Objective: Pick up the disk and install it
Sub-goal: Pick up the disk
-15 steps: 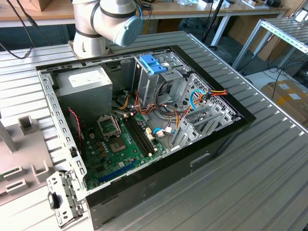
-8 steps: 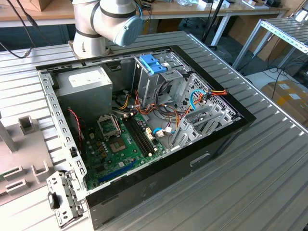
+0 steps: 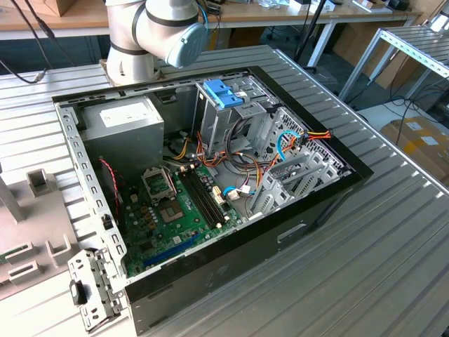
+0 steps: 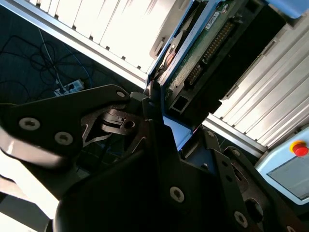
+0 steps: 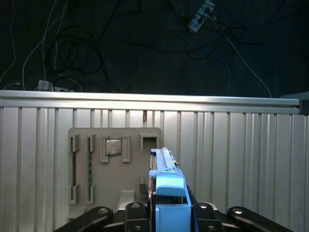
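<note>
- Your gripper (image 5: 166,220) has its fingers (image 4: 155,108) clamped against the flat faces of the disk (image 5: 169,186), which sits edge-on between them in both wrist views.
- In the second wrist view, you can see the disk's green circuit board and its connector row (image 4: 205,50) sticking out past the black linkage.
- The disk is held up off the ribbed metal table (image 5: 241,159), not resting on anything.
- In the first wrist view, a grey parts tray (image 5: 82,193) lies on the table beyond the disk, close to the table's edge. Past that edge there is a dark floor with loose cables (image 5: 72,53).
- The tray carries a square processor chip (image 5: 113,146) in one pocket and a slim memory stick (image 5: 89,166) in a slot beside it.
- In the exterior view, the open computer case (image 3: 245,260) lies flat in the middle of the table, with the arm (image 3: 158,31) rising at the table's far edge.
- Inside the case, the grey power-supply box (image 3: 130,119) sits in the far corner on the exterior view's left. The drive bay with its blue latch (image 3: 223,91) stands just beside it, and the green motherboard (image 3: 175,210) covers the floor nearer the camera.
</note>
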Controlling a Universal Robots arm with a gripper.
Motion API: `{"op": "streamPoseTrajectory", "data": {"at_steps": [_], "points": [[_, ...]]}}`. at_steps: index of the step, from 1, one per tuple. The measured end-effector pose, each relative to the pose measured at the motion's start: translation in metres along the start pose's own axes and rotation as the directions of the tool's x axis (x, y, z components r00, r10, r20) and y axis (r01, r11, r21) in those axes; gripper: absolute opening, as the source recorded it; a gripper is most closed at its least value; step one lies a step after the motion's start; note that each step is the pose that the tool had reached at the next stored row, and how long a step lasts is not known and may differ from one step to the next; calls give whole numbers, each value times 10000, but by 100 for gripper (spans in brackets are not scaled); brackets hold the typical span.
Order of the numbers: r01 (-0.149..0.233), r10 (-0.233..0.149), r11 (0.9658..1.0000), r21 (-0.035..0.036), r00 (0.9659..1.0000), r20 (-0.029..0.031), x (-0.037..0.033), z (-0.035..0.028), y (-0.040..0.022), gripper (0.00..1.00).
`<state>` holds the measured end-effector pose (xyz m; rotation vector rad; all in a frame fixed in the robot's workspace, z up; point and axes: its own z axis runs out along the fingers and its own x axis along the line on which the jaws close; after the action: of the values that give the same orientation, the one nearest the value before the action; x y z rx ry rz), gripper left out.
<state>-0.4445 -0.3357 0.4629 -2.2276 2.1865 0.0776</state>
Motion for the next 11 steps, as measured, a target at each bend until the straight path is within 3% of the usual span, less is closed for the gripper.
{"op": "streamPoseTrajectory", "data": {"at_steps": [11], "points": [[0, 0, 10000, 1, 10000, 8, -3, -60, 1, 37]]}}
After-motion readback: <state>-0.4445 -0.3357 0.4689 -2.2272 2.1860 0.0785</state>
